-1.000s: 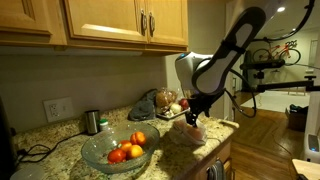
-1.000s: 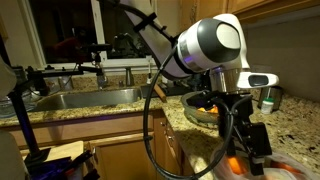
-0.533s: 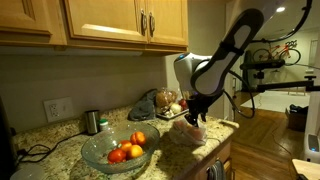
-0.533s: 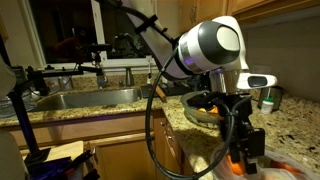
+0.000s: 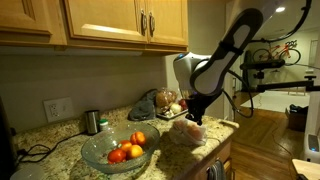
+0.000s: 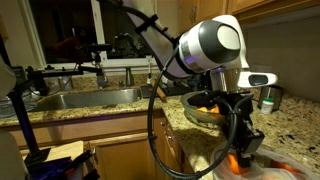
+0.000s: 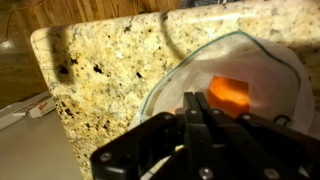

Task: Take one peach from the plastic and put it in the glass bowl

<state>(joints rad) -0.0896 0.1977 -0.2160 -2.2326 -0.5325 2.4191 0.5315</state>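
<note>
Surface: speckled granite (image 7: 100, 70) under wood cabinets (image 5: 110, 20).
Exterior views alone: sink (image 6: 85, 98), glass bowl (image 5: 92, 152).
Wrist view: tool (image 7: 196, 108) pinched narrow, beside peach (image 7: 230, 92) in plastic (image 7: 268, 60).

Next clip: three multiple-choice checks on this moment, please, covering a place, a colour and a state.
1. The gripper hangs over: A the plastic bag; B the sink; C the steel cup.
2. The peaches in the glass bowl are: A green; B orange-red; C purple.
3. The jaws are: A wide apart; B shut; C out of view.
Key: A, wrinkled film lies beneath it; B, their colour in an exterior view; B, they meet in the wrist view.
</note>
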